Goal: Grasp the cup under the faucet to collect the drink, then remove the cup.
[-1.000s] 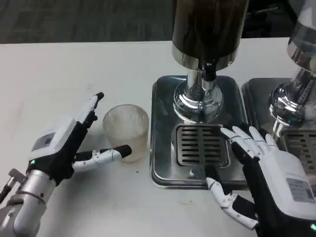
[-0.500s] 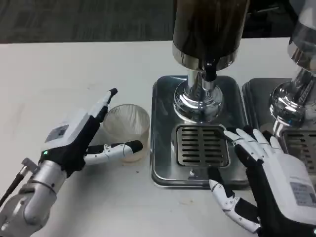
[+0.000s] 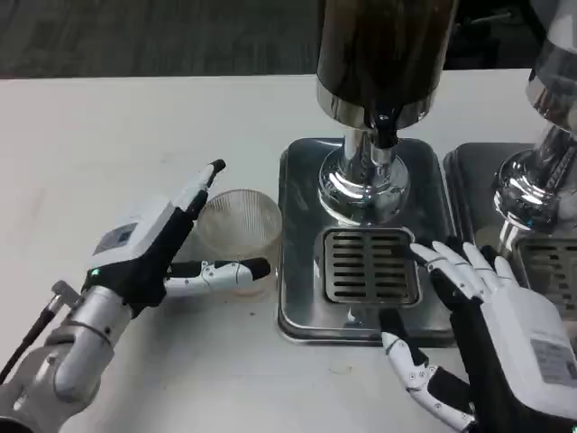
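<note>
1. Ribbed clear cup (image 3: 240, 224) upright on the white table (image 3: 108, 135), at about 9 o'clock from the drain grille (image 3: 371, 265) and just outside the left edge of the steel drip tray (image 3: 297, 271); not under the faucet (image 3: 384, 133)
2. Left hand (image 3: 149, 248) at 8 o'clock of the cup, fingers spread apart around it: upper fingers reaching past the cup's far-left rim, thumb (image 3: 225, 270) lying across the cup's near side; contact with the cup wall impossible to judge, nothing clearly gripped
3. Right hand (image 3: 487, 334) at 4 o'clock of the grille, fingers apart and holding nothing, fingertips (image 3: 433, 259) over the grille's right edge, thumb over the tray's near rim
4. Dark drink dispenser (image 3: 383, 45) on a chrome pedestal at 12 o'clock of the grille, faucet pointing down above the tray
5. Second dispenser (image 3: 550, 135) with its own tray at 3 o'clock, cut by the frame edge
</note>
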Controlling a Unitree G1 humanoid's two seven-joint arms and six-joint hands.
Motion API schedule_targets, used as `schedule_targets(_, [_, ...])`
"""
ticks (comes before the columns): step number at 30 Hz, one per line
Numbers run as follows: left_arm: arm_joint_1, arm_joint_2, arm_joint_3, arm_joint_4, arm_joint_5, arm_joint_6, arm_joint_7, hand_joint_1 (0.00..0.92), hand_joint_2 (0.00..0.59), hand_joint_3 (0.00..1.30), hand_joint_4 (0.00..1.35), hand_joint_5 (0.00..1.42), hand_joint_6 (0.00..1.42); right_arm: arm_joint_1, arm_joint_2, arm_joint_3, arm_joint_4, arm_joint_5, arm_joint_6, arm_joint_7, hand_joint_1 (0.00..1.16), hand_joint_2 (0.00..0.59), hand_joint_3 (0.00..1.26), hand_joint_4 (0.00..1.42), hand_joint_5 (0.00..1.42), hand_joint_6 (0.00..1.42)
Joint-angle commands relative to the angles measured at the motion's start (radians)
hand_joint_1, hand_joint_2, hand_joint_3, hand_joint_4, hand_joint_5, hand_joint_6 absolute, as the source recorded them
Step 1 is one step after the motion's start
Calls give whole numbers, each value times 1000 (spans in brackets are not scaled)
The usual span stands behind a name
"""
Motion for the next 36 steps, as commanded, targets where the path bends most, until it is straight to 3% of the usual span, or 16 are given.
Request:
schedule_targets(1, [-14,-9,-20,4,14,6,6,275,34,0,28,280,269,7,2,1,-20,-4,6,-16,445,459,250,163,75,0])
schedule_targets(5, [-11,-10,-22,8,11,-7,24,313,51,7,78,330,306,9,1,0,-22,-1,4,-14,448,463,250,164,75,0])
schedule_targets(8, [-7,-11,-25,12,12,-23,47,336,66,86,142,393,377,11,-1,-1,-23,0,3,-12,450,464,250,164,75,0])
schedule_targets(13, [-6,-17,-31,29,10,-40,72,342,89,259,304,602,793,12,-3,-3,-26,1,2,-10,454,466,250,174,85,0])
schedule_targets(20, [-5,-27,-30,63,1,-50,89,333,104,450,498,784,1019,15,-3,-4,-30,3,2,-10,456,466,250,174,86,0])
schedule_targets(27, [14,-25,-25,64,7,-74,163,341,116,580,646,918,1156,18,-7,-8,-38,11,1,-5,456,466,250,174,86,0])
schedule_targets(36, [48,-8,-20,52,11,-91,233,340,119,635,710,979,1228,11,-10,-8,-37,24,1,-1,466,458,250,185,86,0])
